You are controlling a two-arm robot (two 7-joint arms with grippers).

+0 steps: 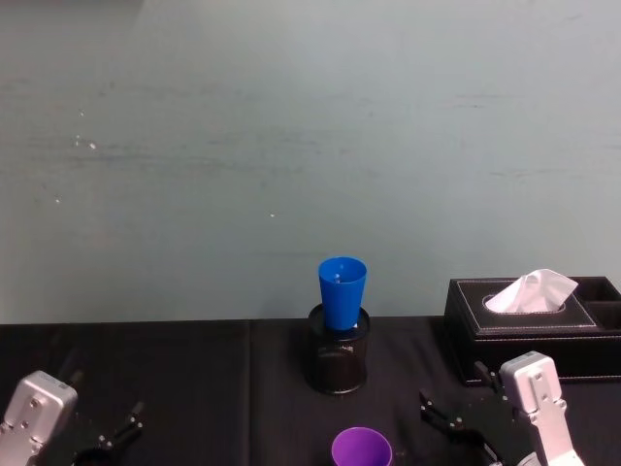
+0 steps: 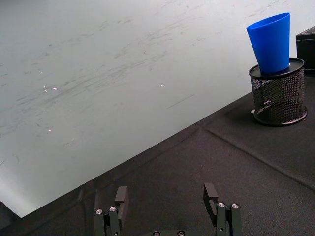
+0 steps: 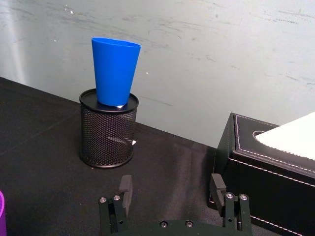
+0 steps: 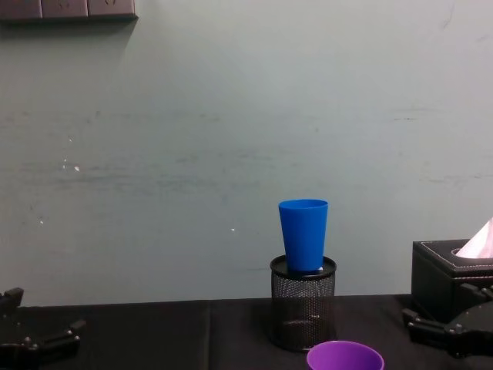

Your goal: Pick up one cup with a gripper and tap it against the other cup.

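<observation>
Blue cup [image 3: 115,71] standing upright with its base resting on top of the upturned black mesh pen holder [image 3: 107,134], near the back edge of the black worktop [image 3: 44,167]. Black tissue box [image 3: 263,169] beside, apart from the holder. Right gripper [image 3: 172,189] low, fingers [image 3: 125,192] spread wide, holding nothing. Sliver of purple cup [image 3: 1,212] at the picture's edge.

A: What sort of place is this?
B: An office set up for robot trials, I'd say. A desk [image 1: 146,369] under black cloth stands against a scuffed pale wall [image 1: 291,126].
A: Why an office?
B: A mesh pen holder [image 1: 339,351] sits near the desk's back edge, with a black tissue box [image 1: 529,330] toward the right.
</observation>
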